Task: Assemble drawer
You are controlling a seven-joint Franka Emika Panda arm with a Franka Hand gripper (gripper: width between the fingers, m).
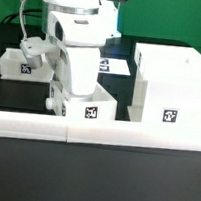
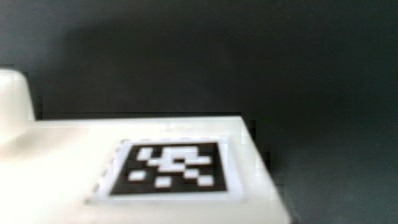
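The tall white drawer case (image 1: 170, 88) stands at the exterior view's right, with a square tag low on its front. A small white tray (image 1: 96, 109) with a tag sits just behind the front rail, under my arm. A second tagged tray (image 1: 16, 64) lies at the exterior view's left. My gripper (image 1: 75, 96) is low at the middle tray's left side; its fingers are hidden behind the hand. In the wrist view a blurred white face with a tag (image 2: 175, 166) fills the near part, very close. No fingertips show there.
A long low white border rail (image 1: 95, 134) runs along the front of the black table. A flat tagged sheet, the marker board (image 1: 114, 64), lies behind the arm. A white rounded shape (image 2: 11, 100) sits at the edge of the wrist view.
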